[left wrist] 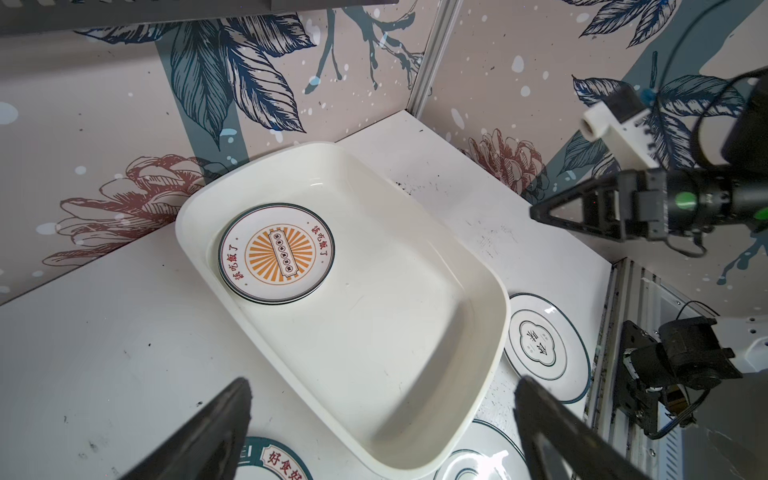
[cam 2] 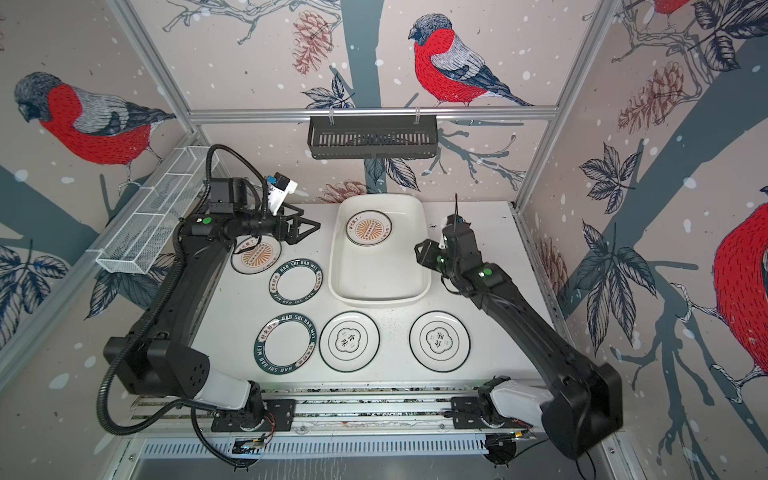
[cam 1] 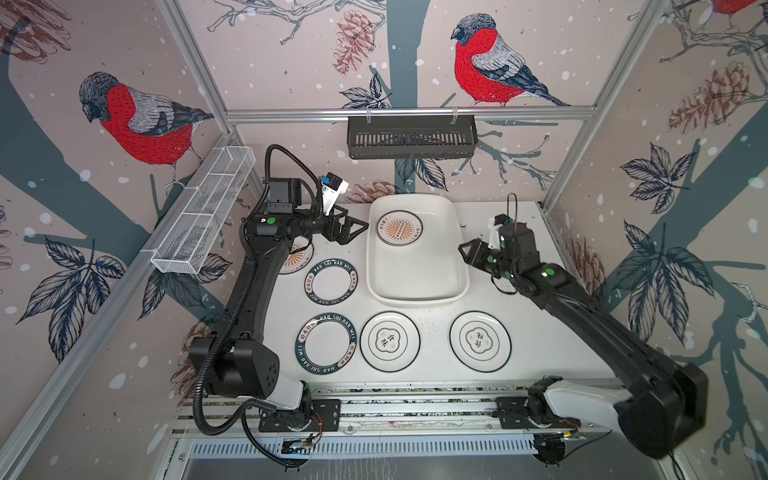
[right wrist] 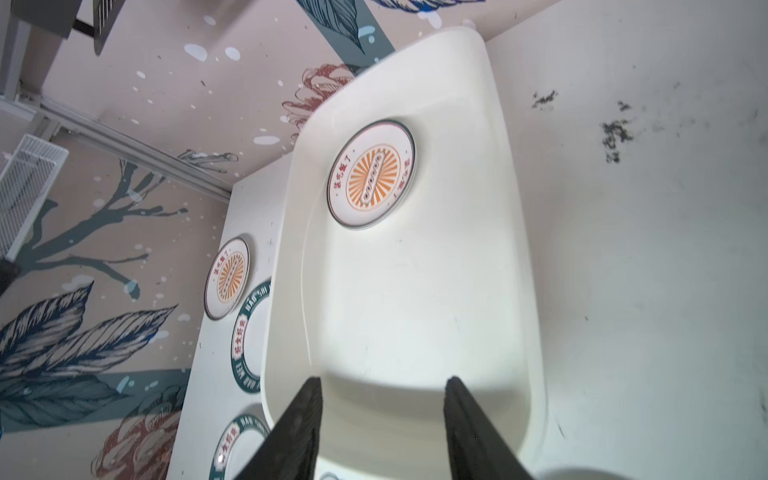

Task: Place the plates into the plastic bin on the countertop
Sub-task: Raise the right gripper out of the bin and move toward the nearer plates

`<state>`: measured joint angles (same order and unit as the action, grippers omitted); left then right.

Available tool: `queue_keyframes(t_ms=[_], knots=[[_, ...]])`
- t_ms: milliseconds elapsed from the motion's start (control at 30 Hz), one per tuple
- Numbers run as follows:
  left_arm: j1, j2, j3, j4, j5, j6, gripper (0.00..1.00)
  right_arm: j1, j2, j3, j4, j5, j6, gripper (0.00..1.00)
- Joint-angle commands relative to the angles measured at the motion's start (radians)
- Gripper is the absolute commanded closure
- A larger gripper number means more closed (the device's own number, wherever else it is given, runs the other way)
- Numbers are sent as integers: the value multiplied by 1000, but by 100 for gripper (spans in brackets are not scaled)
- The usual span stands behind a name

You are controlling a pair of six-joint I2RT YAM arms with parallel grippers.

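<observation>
1. While five of the plates lie flat on the countertop (cam 1: 434, 328), the plastic bin (cam 1: 415, 274) sits at its back centre. It holds a sunburst plate (cam 1: 400, 228) near its far end. In the left wrist view a second rim shows beneath that plate, so this is probably a stack of two.
2. Another sunburst plate, the loose one (cam 2: 257, 257), lies at the back left, partly under the left arm. Two lettered-rim plates (cam 1: 331, 280) (cam 1: 326, 343) lie to the left of the bin. Two emblem plates (cam 1: 390, 341) (cam 1: 480, 340) lie in front of it.
3. Each plate looks stiff, glazed and light, so it is likely slippery and breakable. Lying flat, a plate offers only its raised rim, so a pinch there is the likely hold. Setting it down low in the bin seems safer than dropping it.
4. The left gripper (cam 1: 355, 224) hovers above the countertop just beside the bin's far left side. Its wrist points across toward the bin, and its fingers are spread wide with nothing between them.
5. The right gripper (cam 1: 468, 249) hangs at the bin's right rim, pointing inward. Its fingers are apart and empty.
</observation>
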<state>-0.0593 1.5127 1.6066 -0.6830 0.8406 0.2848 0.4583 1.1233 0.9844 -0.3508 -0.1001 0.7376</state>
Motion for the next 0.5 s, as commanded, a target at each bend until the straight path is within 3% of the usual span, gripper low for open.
queue_keyframes(t_ms=[0, 233, 467], knots=[[-7, 19, 20, -39, 17, 33, 2, 12, -114, -87, -133, 8, 46, 51], [-14, 25, 4, -42, 17, 40, 3, 60, -284, -264, -269, -42, 159, 52], [-25, -2, -54, -24, 29, 34, 2, 110, -285, -405, -257, -32, 213, 54]])
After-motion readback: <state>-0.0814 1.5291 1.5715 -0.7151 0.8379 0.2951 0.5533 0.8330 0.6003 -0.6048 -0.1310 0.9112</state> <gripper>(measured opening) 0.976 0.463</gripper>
